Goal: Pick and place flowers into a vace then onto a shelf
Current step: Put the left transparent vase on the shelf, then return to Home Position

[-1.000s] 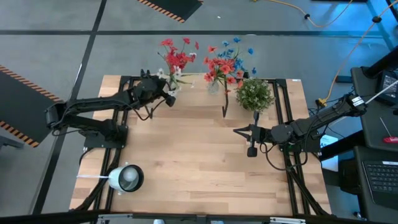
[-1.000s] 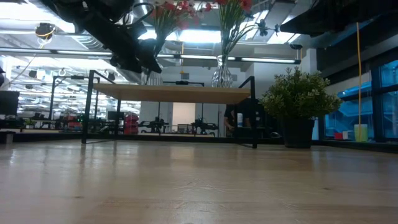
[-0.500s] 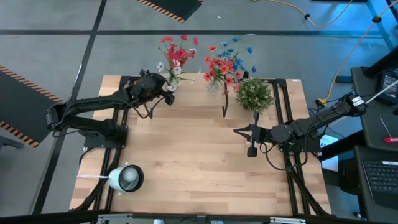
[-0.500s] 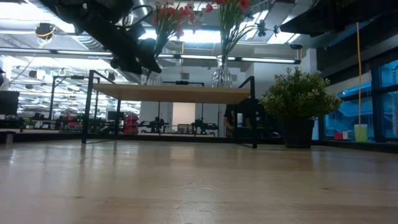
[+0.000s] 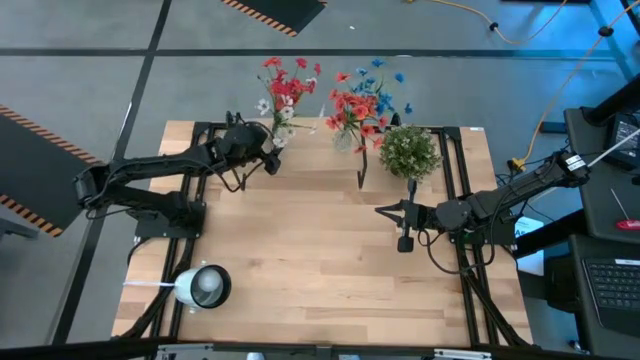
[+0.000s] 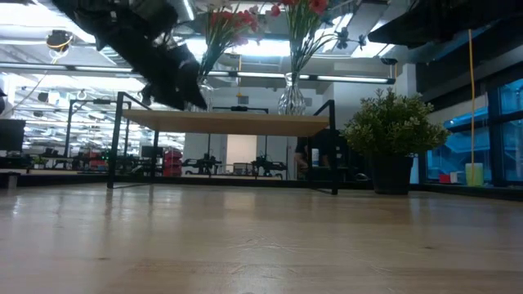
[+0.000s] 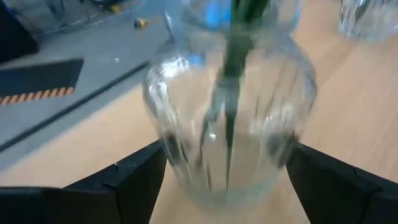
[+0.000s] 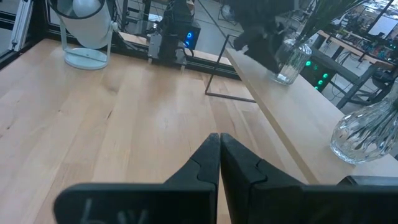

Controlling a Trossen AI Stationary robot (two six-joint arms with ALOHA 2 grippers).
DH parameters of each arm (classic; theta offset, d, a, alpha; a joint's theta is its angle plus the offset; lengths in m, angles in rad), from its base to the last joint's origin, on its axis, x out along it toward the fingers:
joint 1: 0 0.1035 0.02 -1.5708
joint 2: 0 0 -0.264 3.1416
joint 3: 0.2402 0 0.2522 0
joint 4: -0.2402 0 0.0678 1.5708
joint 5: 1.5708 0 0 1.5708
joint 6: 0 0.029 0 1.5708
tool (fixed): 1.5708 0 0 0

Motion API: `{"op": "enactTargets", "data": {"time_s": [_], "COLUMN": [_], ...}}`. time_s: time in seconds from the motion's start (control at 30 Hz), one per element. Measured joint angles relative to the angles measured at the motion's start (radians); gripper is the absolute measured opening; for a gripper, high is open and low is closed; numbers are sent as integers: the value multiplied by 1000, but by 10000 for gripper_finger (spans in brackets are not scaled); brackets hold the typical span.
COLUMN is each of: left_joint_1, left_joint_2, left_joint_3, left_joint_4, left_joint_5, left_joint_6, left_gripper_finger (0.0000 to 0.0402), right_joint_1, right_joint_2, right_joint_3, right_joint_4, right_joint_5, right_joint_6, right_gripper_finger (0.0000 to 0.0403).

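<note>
Both glass vases of flowers stand on the shelf; the left gripper has its jaws spread around one, and the right gripper, clenched empty, waits over the desk.

A: Left arm?
B: Stretched to the shelf; left gripper at its left end, fingers spread wide.
A: Right?
B: Parked right of the shelf, right gripper pressed closed.
</note>
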Motion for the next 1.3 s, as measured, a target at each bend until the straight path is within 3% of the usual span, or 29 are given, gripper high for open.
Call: {"op": "enactTargets", "data": {"time_s": [0.53,0.93,1.3], "left_joint_1": [0,-51,-95], "left_joint_2": [-20,-174,-324], "left_joint_3": [5,7,7], "left_joint_4": [31,-109,-192], "left_joint_5": [-5,52,18], "left_joint_6": [15,48,107], "left_gripper_finger": [317,318,316], "right_joint_1": [0,0,0], "right_joint_2": [0,0,0], "right_joint_3": [0,0,0], "right_joint_4": [-4,-7,-7], "right_joint_5": [0,0,0], "right_joint_6": [1,1,1], "right_gripper_finger": [17,17,16]}}
